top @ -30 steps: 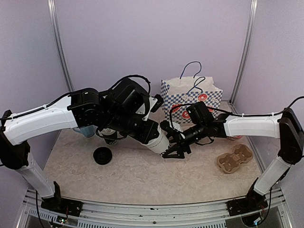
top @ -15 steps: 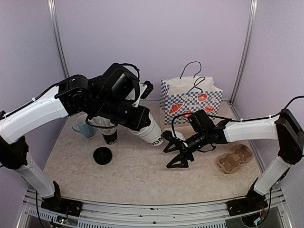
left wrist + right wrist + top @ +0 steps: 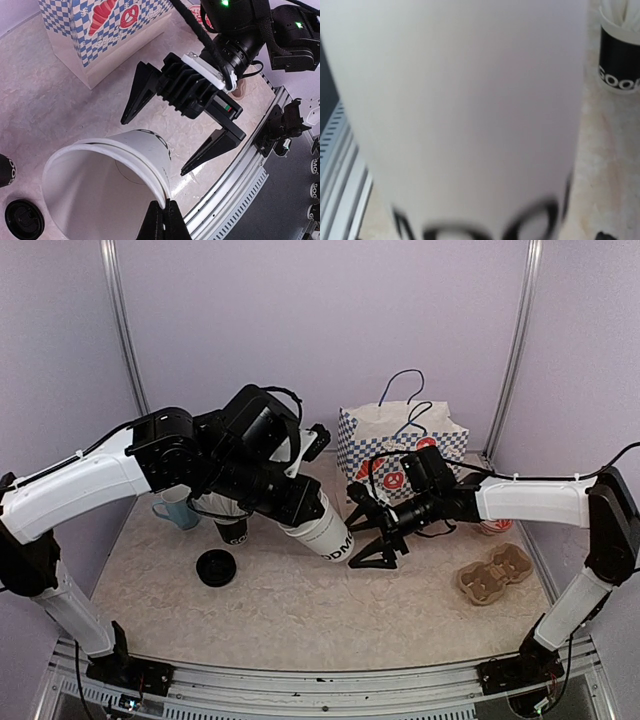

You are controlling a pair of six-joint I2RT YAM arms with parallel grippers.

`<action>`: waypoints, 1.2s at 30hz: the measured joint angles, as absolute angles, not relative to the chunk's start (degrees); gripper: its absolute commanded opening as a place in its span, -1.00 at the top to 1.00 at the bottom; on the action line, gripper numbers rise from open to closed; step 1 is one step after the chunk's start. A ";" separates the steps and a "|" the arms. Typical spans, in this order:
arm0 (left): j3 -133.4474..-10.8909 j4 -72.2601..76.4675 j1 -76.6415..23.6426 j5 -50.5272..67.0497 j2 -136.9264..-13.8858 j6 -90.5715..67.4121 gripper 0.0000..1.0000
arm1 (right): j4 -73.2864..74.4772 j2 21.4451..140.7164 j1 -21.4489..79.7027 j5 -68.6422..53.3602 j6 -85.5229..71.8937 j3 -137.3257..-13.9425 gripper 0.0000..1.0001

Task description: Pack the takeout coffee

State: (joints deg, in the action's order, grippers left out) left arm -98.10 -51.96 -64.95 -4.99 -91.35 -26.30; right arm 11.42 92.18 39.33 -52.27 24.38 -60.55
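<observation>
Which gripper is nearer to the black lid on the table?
Left. The left gripper, holding the white cup, is near the lid; the right gripper is open beyond the cup.

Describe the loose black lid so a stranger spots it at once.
From the checkered bag at the back, look to the table's left side. The black lid lies in front of the black straw cup and blue mug: the only flat disc.

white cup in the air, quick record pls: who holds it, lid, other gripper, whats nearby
cup: white paper cup, tilted, off the table, no lid
left gripper: shut on its rim
right gripper: open, jaws flanking its base end
lid: black lid lying on the table, apart
nearby: checkered paper bag, cardboard carrier
</observation>
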 measured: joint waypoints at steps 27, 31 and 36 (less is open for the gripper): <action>-96.79 -52.23 -64.66 -2.85 -89.58 -27.27 1.00 | 7.27 92.38 41.01 -55.72 23.31 -59.57 -0.12; -100.22 -56.75 -64.73 -4.38 -89.58 -29.26 1.00 | 3.44 92.71 41.10 -56.73 21.93 -59.70 -0.14; -104.68 -62.81 -63.96 -6.26 -89.60 -32.25 1.00 | 0.56 92.66 40.71 -57.25 20.91 -60.10 -0.15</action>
